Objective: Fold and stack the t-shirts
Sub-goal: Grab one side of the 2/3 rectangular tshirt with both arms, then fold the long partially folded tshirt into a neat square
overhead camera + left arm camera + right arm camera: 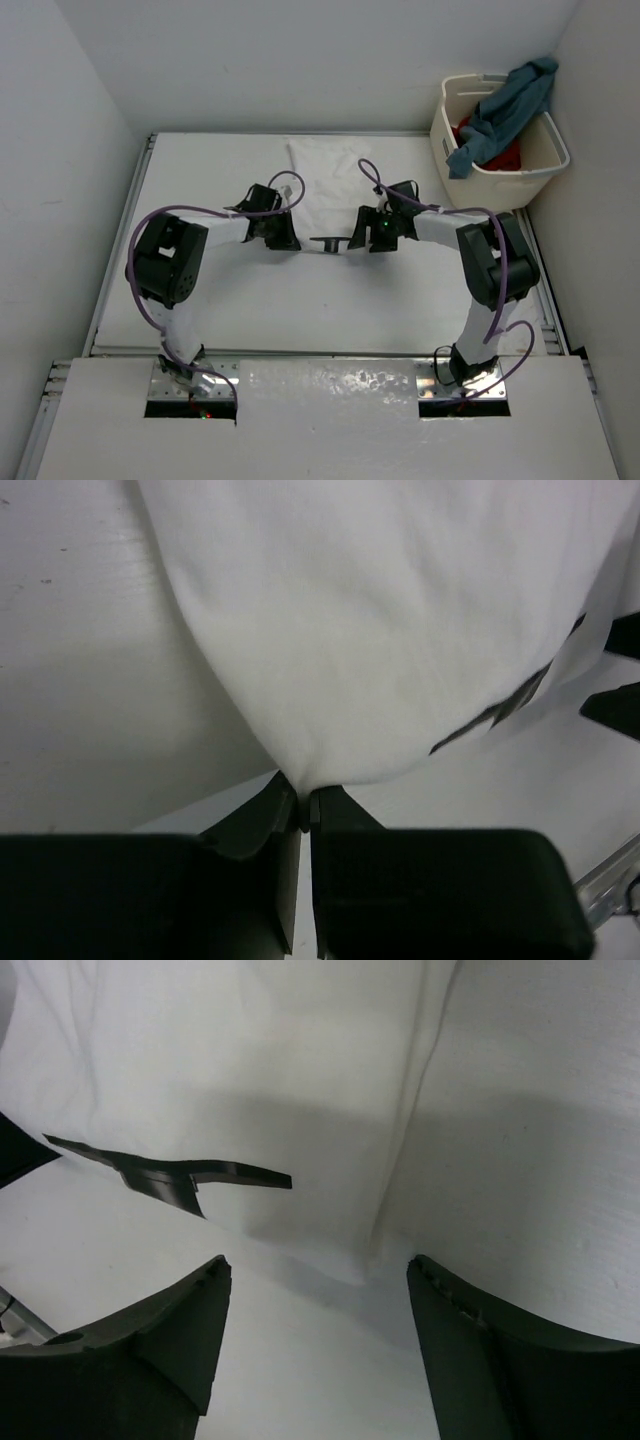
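The white t-shirt point(325, 180) lies flat at the back middle of the table point(300, 300). My left gripper point(284, 242) is at its near left corner. In the left wrist view the jaws point(305, 805) are shut on a pinched bit of the white t-shirt's point(380, 630) hem. My right gripper point(363, 240) is at the near right corner. In the right wrist view it point(318, 1270) stands open, the white t-shirt's point(230, 1080) corner just ahead of the gap. The blue-grey t-shirt point(505, 110) and the red t-shirt point(500, 158) are in the basket.
The cream laundry basket point(540, 165) stands at the back right, off the table's corner. A thin dark streak point(328, 243) shows at the white shirt's near hem between the two grippers. White walls close in the table's back and sides.
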{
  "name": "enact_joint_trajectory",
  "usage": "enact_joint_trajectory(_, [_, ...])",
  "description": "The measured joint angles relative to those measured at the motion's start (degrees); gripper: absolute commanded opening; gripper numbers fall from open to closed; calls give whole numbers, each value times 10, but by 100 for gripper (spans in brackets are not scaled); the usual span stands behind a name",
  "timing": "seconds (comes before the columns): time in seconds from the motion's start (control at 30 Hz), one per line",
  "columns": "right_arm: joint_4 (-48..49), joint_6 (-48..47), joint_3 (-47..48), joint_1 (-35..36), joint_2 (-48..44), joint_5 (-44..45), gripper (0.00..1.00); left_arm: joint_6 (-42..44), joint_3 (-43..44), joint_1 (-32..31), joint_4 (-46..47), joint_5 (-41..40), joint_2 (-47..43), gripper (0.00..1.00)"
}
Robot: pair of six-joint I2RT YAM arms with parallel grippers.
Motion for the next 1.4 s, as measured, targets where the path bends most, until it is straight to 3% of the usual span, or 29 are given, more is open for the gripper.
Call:
enact_joint_trajectory(0.17, [12,8,1,0,16,-6,34,5,2,0,1,-1,5,0])
enact_joint_trajectory(0.23, [15,11,-2,0,19,-9,26,5,2,0,2,-2,5,0])
enact_joint_trajectory(0.33, [26,15,-14,0,19,-11,2,5,-5,0,10,-2,3,0])
enact_joint_trajectory(0.37, [29,16,-18,0,19,-12,0,5,-9,0,12,-1,1,0])
enact_joint_trajectory(0.63, [19,-7,-42,0,-7,-7,0,0,-50,-7,6,-15,-42,0])
enact_joint_trajectory(0.97, [-166,-55,-142,29,-228,-26,0,-18,-94,-99,-154,-33,-225,0])
enact_joint_trajectory(1.13, [-238,-61,-109,31,-298,-31,0,-19,-29,-99,-249,-38,-250,0])
enact_joint_trajectory(1.4, [-260,-70,30,25,-276,22,0,-7,110,-87,-272,-58,-227,0])
